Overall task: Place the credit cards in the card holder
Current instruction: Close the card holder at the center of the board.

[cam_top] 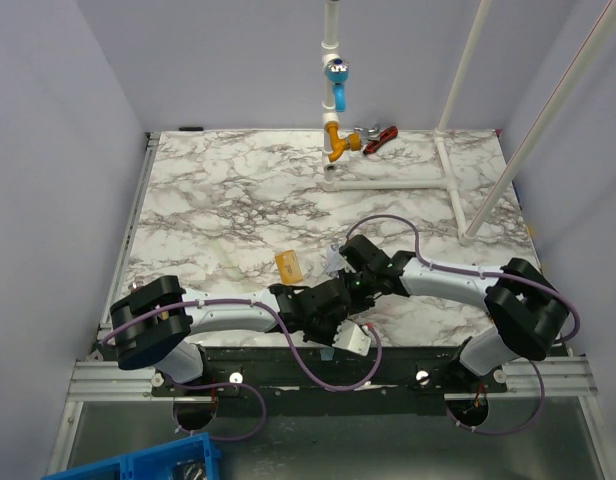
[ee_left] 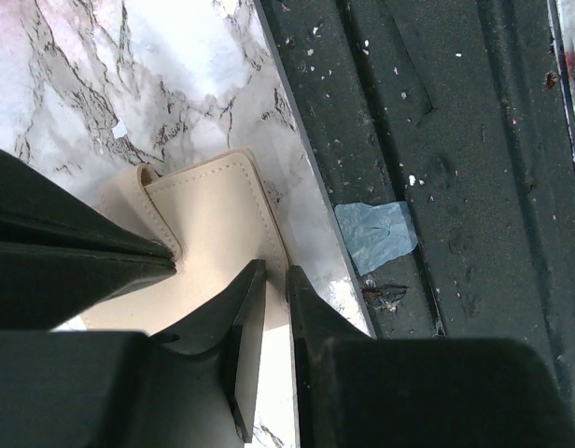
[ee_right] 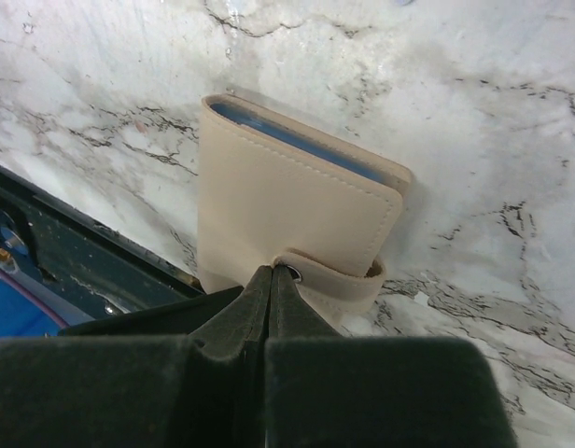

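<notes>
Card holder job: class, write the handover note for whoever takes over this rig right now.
The left tool is closed narrowly on the card holder, at the near edge of the table.
The right tool is shut, tips at the snap tab; a pinch is unconfirmed.
The gold-orange card lies loose on the table, just beyond the left tool.
Other cards: not identifiable.
Done: holder folded, steadied.
Left: open it, insert the cards.
</notes>
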Controlling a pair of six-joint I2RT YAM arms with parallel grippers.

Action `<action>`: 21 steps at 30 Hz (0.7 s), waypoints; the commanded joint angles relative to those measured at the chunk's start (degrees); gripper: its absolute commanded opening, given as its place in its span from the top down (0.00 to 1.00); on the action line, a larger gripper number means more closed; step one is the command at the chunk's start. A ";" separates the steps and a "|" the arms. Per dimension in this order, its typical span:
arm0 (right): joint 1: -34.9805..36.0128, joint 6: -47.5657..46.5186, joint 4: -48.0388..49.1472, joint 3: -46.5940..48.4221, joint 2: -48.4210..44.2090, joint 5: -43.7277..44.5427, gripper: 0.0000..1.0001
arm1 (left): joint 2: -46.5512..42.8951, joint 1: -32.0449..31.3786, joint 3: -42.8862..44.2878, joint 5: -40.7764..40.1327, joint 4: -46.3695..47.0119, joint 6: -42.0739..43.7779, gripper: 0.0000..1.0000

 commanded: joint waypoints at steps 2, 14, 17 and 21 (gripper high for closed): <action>1.35 0.52 -0.52 0.21 3.70 2.95 0.99 | 0.62 -0.19 0.75 -0.86 -2.37 0.89 0.84; 1.30 2.53 -2.49 -2.24 -0.12 6.24 0.99 | 0.67 -0.13 0.84 -0.87 -2.63 0.98 0.84; 1.36 3.19 -0.88 -4.10 -0.71 4.86 1.00 | 0.55 -0.15 0.84 -1.00 -2.64 1.07 0.84; 1.22 4.20 1.30 -6.28 -0.40 3.23 0.99 | -0.07 -0.07 0.71 -1.22 -2.74 1.07 0.84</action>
